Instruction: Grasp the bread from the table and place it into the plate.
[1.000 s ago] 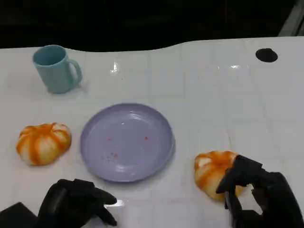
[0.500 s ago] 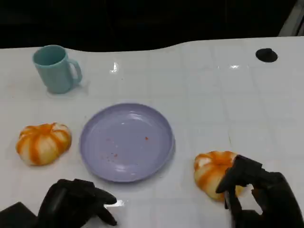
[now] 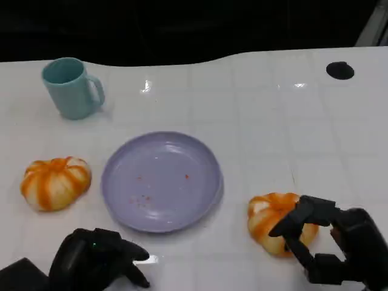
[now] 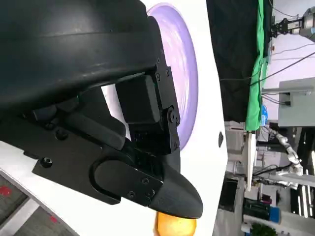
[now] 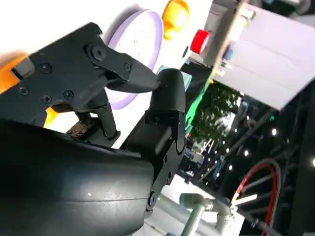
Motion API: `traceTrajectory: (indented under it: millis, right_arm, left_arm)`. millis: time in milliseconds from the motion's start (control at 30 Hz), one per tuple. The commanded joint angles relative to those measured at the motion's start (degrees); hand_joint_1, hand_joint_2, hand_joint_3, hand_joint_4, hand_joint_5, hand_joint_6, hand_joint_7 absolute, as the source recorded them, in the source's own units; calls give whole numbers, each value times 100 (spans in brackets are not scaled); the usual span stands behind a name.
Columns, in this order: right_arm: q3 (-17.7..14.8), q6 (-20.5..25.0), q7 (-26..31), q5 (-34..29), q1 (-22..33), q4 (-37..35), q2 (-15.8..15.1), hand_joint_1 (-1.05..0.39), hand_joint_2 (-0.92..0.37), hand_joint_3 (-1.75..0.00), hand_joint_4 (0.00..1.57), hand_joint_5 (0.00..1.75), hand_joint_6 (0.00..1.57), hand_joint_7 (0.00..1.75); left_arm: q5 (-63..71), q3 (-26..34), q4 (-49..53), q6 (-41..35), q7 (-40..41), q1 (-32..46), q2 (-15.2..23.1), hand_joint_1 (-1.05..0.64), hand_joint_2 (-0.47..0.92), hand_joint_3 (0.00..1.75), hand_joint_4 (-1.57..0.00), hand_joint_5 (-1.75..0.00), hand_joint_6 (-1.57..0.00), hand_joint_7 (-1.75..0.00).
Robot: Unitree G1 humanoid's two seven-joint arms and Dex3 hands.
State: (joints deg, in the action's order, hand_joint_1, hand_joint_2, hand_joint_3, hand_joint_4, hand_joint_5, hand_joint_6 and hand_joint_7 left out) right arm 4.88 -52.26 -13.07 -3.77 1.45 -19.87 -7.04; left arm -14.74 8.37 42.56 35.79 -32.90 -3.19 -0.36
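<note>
While the right hand (image 3: 330, 242) has spread its black fingers wider than a second ago, it's above the near orange-and-white pumpkin-shaped bread (image 3: 274, 220) but not yet gripping it; bread sits on the white table (image 3: 260, 115), right of the round lilac plate (image 3: 161, 180). Grasp pending. Left hand (image 3: 97, 257) idle, fingers curled on nothing. Second orange bread (image 3: 54, 182) and teal mug (image 3: 71, 87) sit left; path to plate clear.

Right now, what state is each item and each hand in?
Purple plate: upright on the table, no bread in it, a few crumbs.
Bread by the right hand: on the table, fingers above it, not lifted.
Bread left of the plate: on the table, untouched.
Teal mug: upright.
Right hand: fingers apart above the bread.
Left hand: curled, holding nothing.
</note>
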Motion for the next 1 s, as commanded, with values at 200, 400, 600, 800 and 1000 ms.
traceTrajectory:
  millis: [200,400,600,800,1000]
  right_arm:
    - [-294,1478,-121,-1856,120,2043,-1208,-48,-91,-21,45,62,56,23]
    - [-169,2432,-755,-2293,153,3058,-1862,-49,-92,-14,23,23,34,0]
    - [-15,3162,-1184,-2530,137,3671,-2140,-53,-92,-6,10,13,20,0]
    - [347,3609,-1119,-3569,21,3885,-2168,-58,-91,-2,6,9,13,0]
    - [717,3811,-928,-4169,-235,3621,-2088,-60,-89,0,7,10,16,1]
  left_arm:
    - [14,22,-77,41,49,42,109,-105,92,0,-148,-68,-157,-21]
    - [26,20,-41,74,43,29,106,-105,92,0,-148,-68,-157,-22]
    - [81,-1,-54,44,119,23,100,-105,92,0,-148,-69,-157,-23]
    - [27,6,32,89,48,-10,95,-105,91,0,-148,-69,-157,-23]
    - [64,3,74,171,100,-19,92,-105,92,0,-148,-69,-157,-22]
